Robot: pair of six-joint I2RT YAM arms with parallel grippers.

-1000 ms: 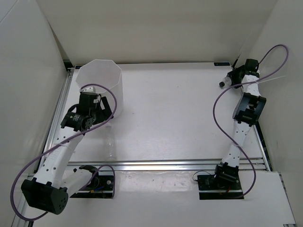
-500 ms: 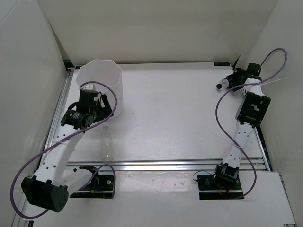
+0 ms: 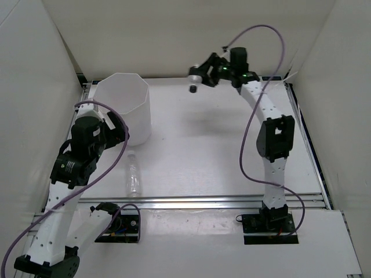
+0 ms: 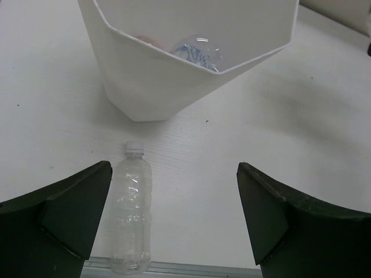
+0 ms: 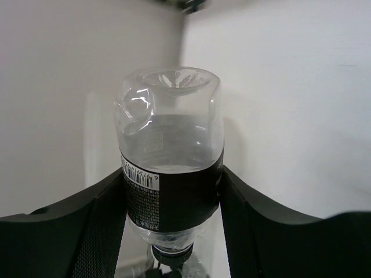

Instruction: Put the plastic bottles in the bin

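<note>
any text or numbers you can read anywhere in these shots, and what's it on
Barcode with digits, on the dark-labelled bottle: too small to read.
White small print on the same label: blurred, unreadable.
No text shows on the plain bottle or the bin.

The 2 fingers [image 5: 95,231] clamp the dark-labelled bottle [image 5: 171,145] at its label, base up, black cap down.
</note>
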